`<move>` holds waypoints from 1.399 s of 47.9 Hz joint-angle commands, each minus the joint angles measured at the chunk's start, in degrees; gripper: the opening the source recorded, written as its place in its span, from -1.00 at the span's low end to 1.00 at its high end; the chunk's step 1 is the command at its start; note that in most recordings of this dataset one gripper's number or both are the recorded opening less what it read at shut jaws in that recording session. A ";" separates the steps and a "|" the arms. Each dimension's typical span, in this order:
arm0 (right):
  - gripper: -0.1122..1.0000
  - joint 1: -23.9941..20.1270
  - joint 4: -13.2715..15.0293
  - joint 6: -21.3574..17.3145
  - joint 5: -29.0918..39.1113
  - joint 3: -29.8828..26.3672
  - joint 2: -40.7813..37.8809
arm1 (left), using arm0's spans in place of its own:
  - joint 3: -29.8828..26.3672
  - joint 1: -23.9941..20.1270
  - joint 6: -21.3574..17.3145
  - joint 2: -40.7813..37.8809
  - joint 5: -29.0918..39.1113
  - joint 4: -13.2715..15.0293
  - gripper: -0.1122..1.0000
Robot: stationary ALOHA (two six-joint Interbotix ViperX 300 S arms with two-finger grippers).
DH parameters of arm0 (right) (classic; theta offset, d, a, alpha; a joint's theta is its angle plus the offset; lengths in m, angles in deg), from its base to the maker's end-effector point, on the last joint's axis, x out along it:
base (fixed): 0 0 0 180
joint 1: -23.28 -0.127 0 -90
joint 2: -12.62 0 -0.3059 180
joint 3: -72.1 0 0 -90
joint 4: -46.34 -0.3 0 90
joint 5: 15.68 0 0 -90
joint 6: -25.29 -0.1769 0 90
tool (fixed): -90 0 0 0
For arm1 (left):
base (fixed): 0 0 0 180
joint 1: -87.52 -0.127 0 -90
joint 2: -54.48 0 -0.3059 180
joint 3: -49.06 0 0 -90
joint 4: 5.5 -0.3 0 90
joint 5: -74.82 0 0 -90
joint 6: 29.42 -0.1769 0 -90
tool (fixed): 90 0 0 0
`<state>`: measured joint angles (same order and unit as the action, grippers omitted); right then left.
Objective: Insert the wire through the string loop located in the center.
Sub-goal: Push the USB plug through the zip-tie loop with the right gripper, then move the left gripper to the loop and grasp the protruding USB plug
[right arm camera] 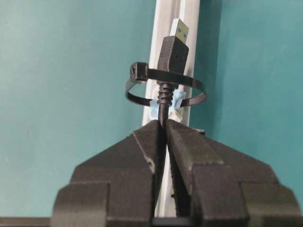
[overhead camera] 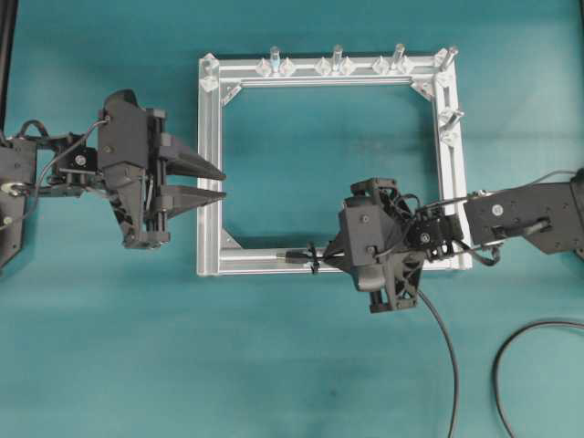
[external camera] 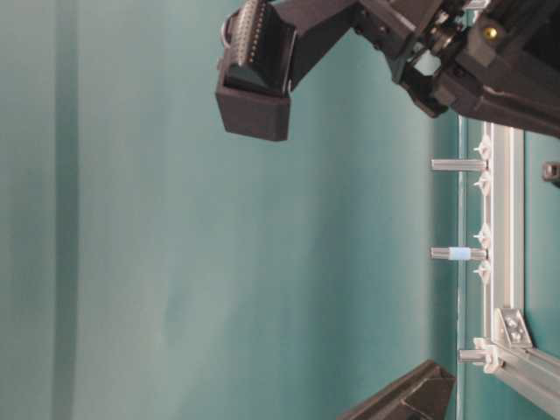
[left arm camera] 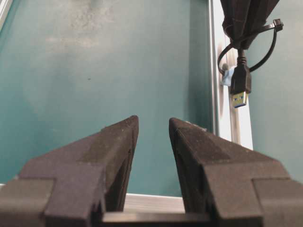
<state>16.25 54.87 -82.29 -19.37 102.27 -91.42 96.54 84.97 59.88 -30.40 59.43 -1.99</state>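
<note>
From my right wrist camera I see the right gripper (right arm camera: 162,125) clamped on the wire (right arm camera: 163,101), its two fingers pressed together on the thin black cable just behind the ribbed strain relief. The plug (right arm camera: 173,45) sticks out straight ahead of the fingertips, and it has passed through the string loop (right arm camera: 165,86), which circles the cable right at the base of the plug, just beyond the fingers. The loop sits on the near bar of the silver frame (overhead camera: 246,263), over a bit of pale blue tape. In the overhead view the right gripper (overhead camera: 330,257) lies along that near bar, with the plug (overhead camera: 294,256) pointing toward the left side of the frame and the rest of the wire trailing off behind the arm toward the near table edge. My left gripper (overhead camera: 217,182) hovers at the frame's left bar, its fingers apart and holding nothing; from its wrist camera the plug (left arm camera: 240,85) hangs beyond its right fingertip, well apart from it.
</note>
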 commanded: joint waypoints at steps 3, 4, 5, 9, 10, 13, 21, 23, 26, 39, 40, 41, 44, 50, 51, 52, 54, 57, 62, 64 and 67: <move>-0.62 0.09 0.09 -0.09 -0.26 -1.23 0.70 | -0.53 0.26 0.09 0.79 -0.44 -0.18 -0.16; -0.62 0.09 0.09 0.00 -0.18 -1.14 0.70 | -0.44 0.26 0.09 0.79 -0.35 -0.18 -0.16; -0.62 0.09 0.09 0.00 -0.18 -1.23 0.70 | -0.53 0.26 0.09 0.79 -0.44 -0.18 -0.16; -0.62 0.18 0.09 0.00 -0.18 -1.14 0.70 | -0.44 0.26 0.09 0.79 -0.44 -0.18 -0.16; -0.62 0.09 0.09 -0.09 -0.18 -1.14 0.70 | -0.53 0.26 0.09 0.79 -0.44 -0.18 -0.16; -0.62 0.18 0.18 -0.09 -0.18 -1.14 0.70 | -0.53 0.26 0.09 0.79 -0.35 -0.18 -0.16; -0.62 0.26 0.09 0.00 -0.18 -1.14 0.70 | -0.53 0.26 0.09 0.79 -0.35 -0.18 -0.16; -0.62 0.26 0.09 0.00 -0.18 -1.23 0.70 | -0.62 0.35 0.09 0.79 -0.35 -0.18 -0.16; -0.62 0.35 0.18 -0.09 -0.18 -1.23 0.70 | -0.79 0.62 0.09 0.79 -0.44 -0.18 -0.16; -0.62 0.35 0.18 -0.09 -0.26 -1.23 0.70 | -2.29 2.37 0.09 0.44 -0.44 -0.18 -0.16; -0.62 0.35 0.09 -0.09 -0.44 -1.23 0.70 | -2.37 2.64 0.09 0.35 -0.44 -0.18 -0.16; -0.62 0.35 0.09 0.00 -0.44 -1.23 0.70 | -2.55 2.72 0.09 0.26 -0.44 -0.18 -0.16; -0.62 0.35 0.09 -0.09 -0.44 -1.23 0.70 | -3.08 3.25 0.09 -0.18 -0.44 -0.18 -0.16; -0.62 0.35 0.09 -0.09 -0.53 -1.23 0.70 | -4.48 3.96 0.09 -1.93 -0.44 -0.18 -0.16; -0.62 0.35 0.09 -0.09 -0.44 -1.23 0.70 | -4.75 4.04 0.09 -2.46 -0.44 -0.18 -0.16; -0.62 0.35 0.09 -0.09 -0.53 -1.23 0.70 | -5.01 4.13 0.09 -2.90 -0.44 -0.18 -0.16; -0.62 0.35 0.18 -0.09 -0.53 -1.23 0.70 | -5.71 4.31 0.00 -4.04 -0.44 -0.18 -0.16; -0.62 0.35 0.09 -0.18 -0.44 -1.23 0.70 | -6.68 4.39 0.00 -5.54 -0.44 -0.18 -0.16; -0.62 0.35 0.09 -0.18 -0.44 -1.23 0.70 | -8.44 4.48 0.09 -7.65 -0.44 -0.18 -0.16; -0.62 0.35 0.18 -0.18 -0.53 -1.23 0.70 | -9.23 4.57 0.09 -8.53 -0.44 -0.18 -0.16; -0.62 0.35 0.09 -0.18 -0.53 -1.23 0.70 | -10.46 4.83 0.09 -9.67 -0.44 -0.18 -0.16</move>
<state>16.42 54.87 -82.37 -19.37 102.27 -91.42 88.54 89.28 59.88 -39.45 59.26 -1.99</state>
